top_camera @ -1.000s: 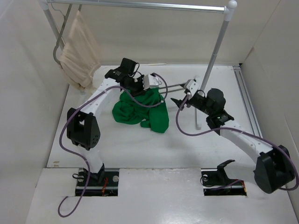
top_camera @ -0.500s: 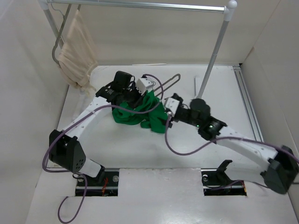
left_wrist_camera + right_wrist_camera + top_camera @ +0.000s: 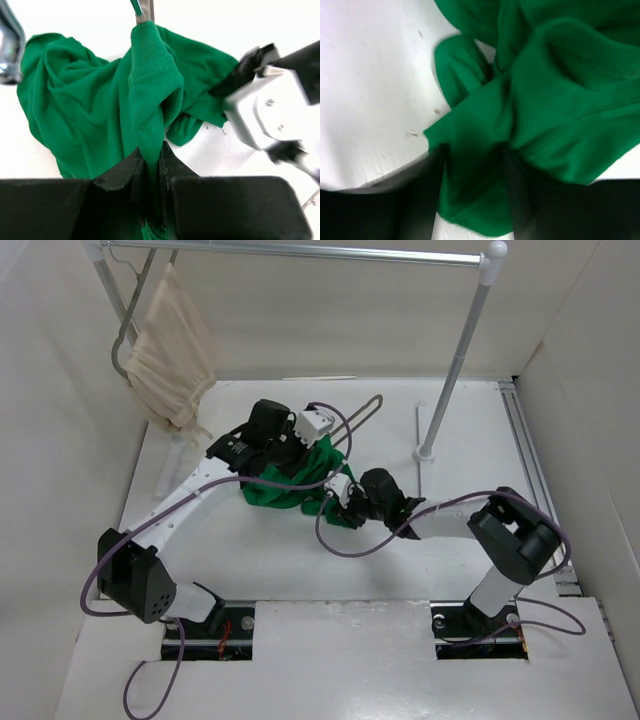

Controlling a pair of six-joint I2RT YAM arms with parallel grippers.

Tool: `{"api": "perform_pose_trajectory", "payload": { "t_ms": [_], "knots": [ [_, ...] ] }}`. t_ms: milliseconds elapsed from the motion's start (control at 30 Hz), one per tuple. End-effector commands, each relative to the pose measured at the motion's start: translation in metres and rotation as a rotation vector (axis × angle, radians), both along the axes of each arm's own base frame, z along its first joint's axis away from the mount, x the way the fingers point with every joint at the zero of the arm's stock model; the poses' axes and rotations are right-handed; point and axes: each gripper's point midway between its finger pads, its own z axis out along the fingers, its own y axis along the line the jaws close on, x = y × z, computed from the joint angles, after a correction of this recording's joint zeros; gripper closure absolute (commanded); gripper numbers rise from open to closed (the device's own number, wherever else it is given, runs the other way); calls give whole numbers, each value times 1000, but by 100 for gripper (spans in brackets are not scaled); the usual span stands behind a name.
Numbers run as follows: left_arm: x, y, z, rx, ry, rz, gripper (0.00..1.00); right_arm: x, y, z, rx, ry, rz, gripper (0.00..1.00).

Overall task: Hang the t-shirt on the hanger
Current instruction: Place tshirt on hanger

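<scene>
One fold of the t-shirt [image 3: 90,100] is clenched in the left hand [image 3: 150,155], mid-frame. Cloth is straddled by the right hand [image 3: 472,170]; its grip cannot be told.

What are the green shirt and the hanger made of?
The t-shirt looks like soft matte knit cotton: it bunches in folds, with a ribbed stitched hem. The hanger seems a thin greyish rod, metal or plastic; unclear.

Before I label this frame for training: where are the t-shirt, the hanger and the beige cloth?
t-shirt [image 3: 75,115], left wrist view, on the crumpled body fabric.
hanger [image 3: 381,400], top view, on its bent far end.
beige cloth [image 3: 170,350], top view, on the middle of the hanging fabric.
</scene>
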Motion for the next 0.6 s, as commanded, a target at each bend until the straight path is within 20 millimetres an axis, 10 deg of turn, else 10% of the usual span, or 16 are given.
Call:
{"api": "perform_pose_trajectory", "payload": {
  "t_ms": [0,33,67,267,567],
  "knots": [
    [-5,-5,30,-70,-67,1,100,21,3,26,104,-32,-68,58],
    [-5,-5,30,-70,-67,1,100,27,-9,27,94,-45,-125,90],
    [-8,-2,27,-58,-65,-7,100,35,-25,41,112,-74,-189,100],
    [-13,-1,28,-42,-77,-52,100,41,-114,45,49,-66,-438,100],
    [-59,7,30,58,-292,-477,100,21,-239,108,81,-235,-789,100]
  ]
}}
